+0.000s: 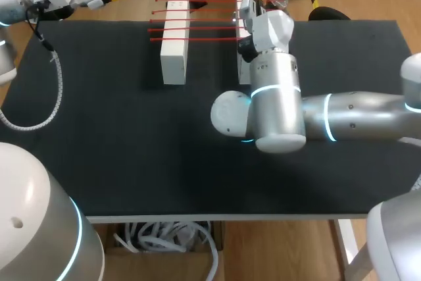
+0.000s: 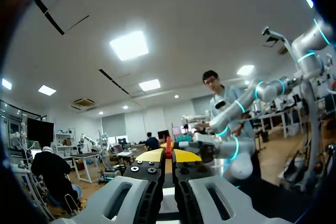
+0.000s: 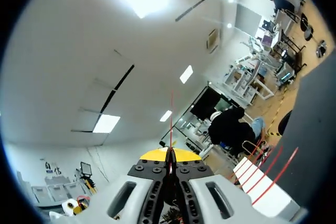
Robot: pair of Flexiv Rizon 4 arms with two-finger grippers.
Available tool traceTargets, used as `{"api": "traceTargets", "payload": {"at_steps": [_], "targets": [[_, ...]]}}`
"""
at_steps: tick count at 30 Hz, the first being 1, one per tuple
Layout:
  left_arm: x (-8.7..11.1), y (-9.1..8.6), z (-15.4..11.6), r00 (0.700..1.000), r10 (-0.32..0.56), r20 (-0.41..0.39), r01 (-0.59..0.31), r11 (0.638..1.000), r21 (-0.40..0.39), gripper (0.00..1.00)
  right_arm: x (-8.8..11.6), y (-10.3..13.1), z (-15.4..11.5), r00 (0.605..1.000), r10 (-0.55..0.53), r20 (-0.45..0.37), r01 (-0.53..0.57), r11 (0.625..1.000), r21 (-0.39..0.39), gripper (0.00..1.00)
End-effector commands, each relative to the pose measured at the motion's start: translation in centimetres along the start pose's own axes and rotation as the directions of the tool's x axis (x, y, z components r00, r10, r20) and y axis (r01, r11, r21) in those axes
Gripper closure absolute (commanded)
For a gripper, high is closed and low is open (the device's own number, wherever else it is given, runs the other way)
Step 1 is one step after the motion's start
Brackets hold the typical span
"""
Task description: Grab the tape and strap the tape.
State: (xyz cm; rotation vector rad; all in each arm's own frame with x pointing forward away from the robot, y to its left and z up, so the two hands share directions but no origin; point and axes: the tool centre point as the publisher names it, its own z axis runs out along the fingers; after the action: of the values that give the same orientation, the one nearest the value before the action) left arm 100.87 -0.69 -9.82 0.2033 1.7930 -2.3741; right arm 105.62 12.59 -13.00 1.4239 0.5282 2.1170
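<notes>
Could snap or slip free if tugged too hard: thin red tape [image 1: 197, 29], drawn taut in several parallel runs between two blocks at the far middle of the table [image 1: 131, 149]. Could also drag or topple the left white block [image 1: 175, 37], with nothing visible pinning it down. Might lay a fresh run across the stretched ones and tangle them, as they sit close together.

Right gripper [image 3: 170, 157] clamped together on the tape, a fine red strand running straight out from between the yellow tips. Held over the far end of the right block [image 1: 241, 64], which is mostly hidden under that arm.

Left gripper [image 2: 168, 156] at the far left corner, well apart from the blocks. Tips closed with a sliver of red between them, apparently the same tape.

Blocks: long, boxy, smooth, hard-edged and probably light. Tape: narrow, flexible, likely quick to twist. Table top: matte black, flat, cloth-like.
</notes>
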Motion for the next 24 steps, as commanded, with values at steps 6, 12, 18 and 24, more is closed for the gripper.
{"api": "traceTargets", "payload": {"at_steps": [6,12,18,24], "targets": [[0.0,0.0,0.0,1.000,0.002,0.000,-0.002,1.000,0.001,1.00,1.8,1.4,1.4,0.989,-0.099,-0.113,0.105,0.993,0.047,1.00],[0.0,0.0,0.0,1.000,0.002,0.000,-0.002,1.000,0.001,1.00,3.3,1.9,1.9,0.977,-0.137,-0.164,0.153,0.984,0.090,1.00],[0.0,0.0,0.0,1.000,0.002,0.000,-0.002,1.000,0.001,1.00,3.3,2.0,2.0,0.978,-0.132,-0.163,0.149,0.984,0.096,1.00],[0.0,0.0,0.0,1.000,0.002,0.000,-0.002,1.000,0.001,1.00,3.3,2.0,2.0,0.978,-0.132,-0.163,0.149,0.984,0.096,1.00]]}}
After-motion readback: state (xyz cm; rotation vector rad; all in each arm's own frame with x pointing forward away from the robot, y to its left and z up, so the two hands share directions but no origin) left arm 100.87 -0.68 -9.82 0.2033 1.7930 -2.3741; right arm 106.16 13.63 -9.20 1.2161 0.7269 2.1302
